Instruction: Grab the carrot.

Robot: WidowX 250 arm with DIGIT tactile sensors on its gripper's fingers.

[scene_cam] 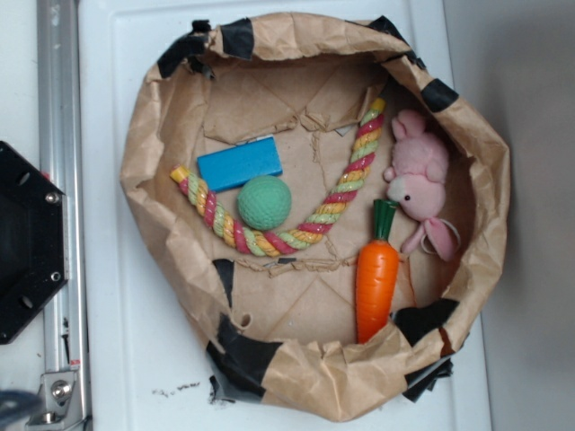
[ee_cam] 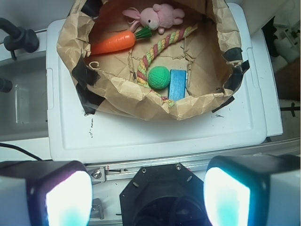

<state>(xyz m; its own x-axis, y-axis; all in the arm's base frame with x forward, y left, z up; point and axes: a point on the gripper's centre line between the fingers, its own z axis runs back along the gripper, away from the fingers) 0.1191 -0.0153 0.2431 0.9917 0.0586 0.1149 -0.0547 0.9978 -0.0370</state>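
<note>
The carrot lies inside a rolled-down brown paper bag patched with black tape. The bag rests on a white plastic lid. In the exterior view the carrot sits near the bag's lower right wall, green stem pointing up, orange tip against the folded rim. A pink plush bunny lies just beside the stem, above and to the right.

A multicoloured rope toy curves across the bag floor. A green ball rests inside the curve, touching the rope. A blue block lies just above the ball.

In the wrist view the gripper is well apart from the bag, above the black hexagonal base. Its two fingers stand wide apart at the bottom corners, with nothing between them. The carrot appears at the far left of the bag interior in this view.
</note>
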